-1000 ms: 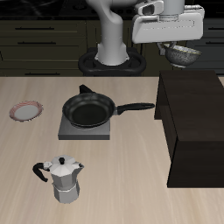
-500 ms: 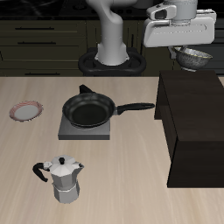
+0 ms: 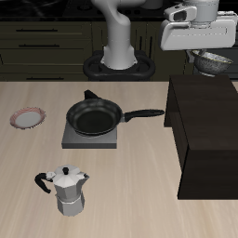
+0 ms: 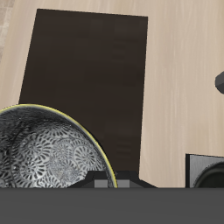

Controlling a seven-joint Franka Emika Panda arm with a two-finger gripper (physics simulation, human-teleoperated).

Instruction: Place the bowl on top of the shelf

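Observation:
The small silvery-grey bowl (image 3: 213, 62) hangs in the air, held by my gripper (image 3: 204, 54), just above the back part of the shelf (image 3: 204, 130), the large dark cabinet with a flat top. In the wrist view the bowl's mottled white inside (image 4: 48, 157) fills the space close to the camera, and the shelf's flat top (image 4: 87, 79) lies below it. The bowl is not touching the shelf. The gripper is shut on the bowl's rim; its fingertips are mostly hidden by the gripper body.
A black frying pan (image 3: 94, 117) sits on a grey square hot plate mid-table. A moka pot (image 3: 66, 191) stands near the front edge. A white plate with reddish rim (image 3: 28, 118) lies at the far side from the shelf.
My gripper has carried the bowl a short way sideways and slightly down, above the back of the shelf's top.

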